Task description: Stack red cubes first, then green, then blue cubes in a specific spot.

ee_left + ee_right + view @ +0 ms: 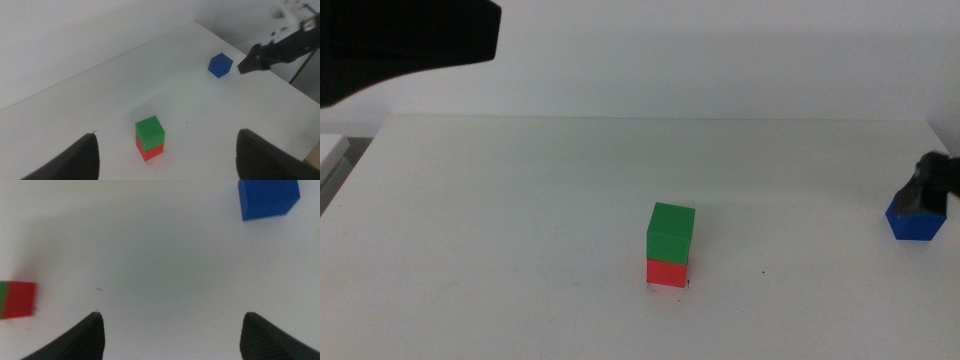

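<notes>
A: Where do things stand?

B: The green cube [671, 233] sits on the red cube [667, 271] at the lower centre of the middle view, on the spot. The blue cube [912, 222] is well apart, at the right edge of the frame, on the table [520, 220].

A: And the grippers?

B: The right gripper [932, 187] is still well above the table, near the right edge; its own view shows the jaws spread wide and holding nothing, with the blue cube in the upper right corner, not between them. The left gripper [165, 155] is also wide and empty, looking down at the stack; in the middle view only a dark arm shape fills the upper left.

A: How will the blue one handle?

B: I'd judge it light, rigid and matte, so not slippery. Take it across two opposite flat faces, around mid-height, squarely, since a corner grip could twist it.

A: Anything unclear?

B: The red cube's lower edge hides most of the spot's marks. In the middle view the gripper partly overlaps the blue cube, hiding some of it. The right wrist view cuts off the stack at its left edge.
</notes>
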`<state>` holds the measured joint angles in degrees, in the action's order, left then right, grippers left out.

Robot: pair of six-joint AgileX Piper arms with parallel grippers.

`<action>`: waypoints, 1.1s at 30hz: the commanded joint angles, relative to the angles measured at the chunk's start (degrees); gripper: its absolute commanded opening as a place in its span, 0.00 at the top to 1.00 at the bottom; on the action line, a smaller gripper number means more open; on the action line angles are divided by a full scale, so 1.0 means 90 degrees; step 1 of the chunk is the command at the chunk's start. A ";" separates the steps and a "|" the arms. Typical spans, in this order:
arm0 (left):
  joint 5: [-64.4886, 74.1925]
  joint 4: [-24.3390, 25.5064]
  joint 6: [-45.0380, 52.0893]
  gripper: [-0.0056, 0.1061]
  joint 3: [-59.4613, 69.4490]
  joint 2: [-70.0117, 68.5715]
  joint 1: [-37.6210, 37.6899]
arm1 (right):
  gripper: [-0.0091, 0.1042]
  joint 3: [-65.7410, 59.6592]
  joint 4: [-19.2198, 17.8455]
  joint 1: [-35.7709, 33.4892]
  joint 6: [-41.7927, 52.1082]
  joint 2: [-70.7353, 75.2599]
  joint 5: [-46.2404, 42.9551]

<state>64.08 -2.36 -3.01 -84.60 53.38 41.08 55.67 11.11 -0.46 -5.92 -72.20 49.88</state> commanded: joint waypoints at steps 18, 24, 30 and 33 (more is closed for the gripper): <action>-0.0084 -0.0006 0.0004 0.11 0.0013 -0.0007 -0.0010 | 0.10 0.3124 -0.1129 0.0980 0.1216 -0.4300 0.0288; -0.0185 -0.0006 0.0004 0.11 0.0013 -0.0007 -0.0010 | 0.33 0.3211 -0.1335 0.0980 0.1277 -0.5181 -0.0596; -0.0236 -0.0006 0.0004 0.11 0.0013 -0.0007 -0.0010 | 0.94 0.3211 -0.1300 0.0788 0.1026 -0.4792 -0.0256; -0.0250 -0.0006 0.0004 0.11 0.0013 -0.0007 -0.0010 | 0.92 0.3211 -0.1531 0.0102 0.0441 -0.4027 0.0222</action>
<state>62.56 -2.36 -3.01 -84.60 53.38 41.08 84.21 -1.90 3.96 0.84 -113.52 49.74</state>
